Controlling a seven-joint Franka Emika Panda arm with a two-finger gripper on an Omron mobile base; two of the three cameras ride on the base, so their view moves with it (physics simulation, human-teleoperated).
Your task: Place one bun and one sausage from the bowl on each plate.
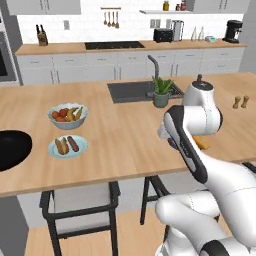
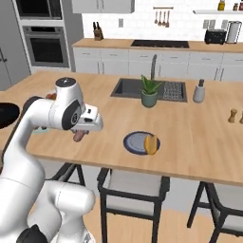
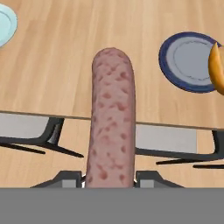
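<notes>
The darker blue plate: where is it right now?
In the right base view, the darker blue plate lies near the counter's front edge, holding a bun, right of the gripper.

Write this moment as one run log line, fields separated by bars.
gripper: jaws shut on sausage | pale blue plate: bun and sausage on it | dark blue plate: bun only

The black bowl point(image 1: 12, 148) is cut by the left base view's 9 o'clock edge. In the hand view the bun point(image 3: 217, 68) runs off at 3 o'clock, the pale plate point(image 3: 5, 22) off at 10 o'clock, and the sausage's point(image 3: 110, 118) lower end disappears between the fingertips point(image 3: 72, 180). The arm hides most of the pale plate in the right base view.
</notes>
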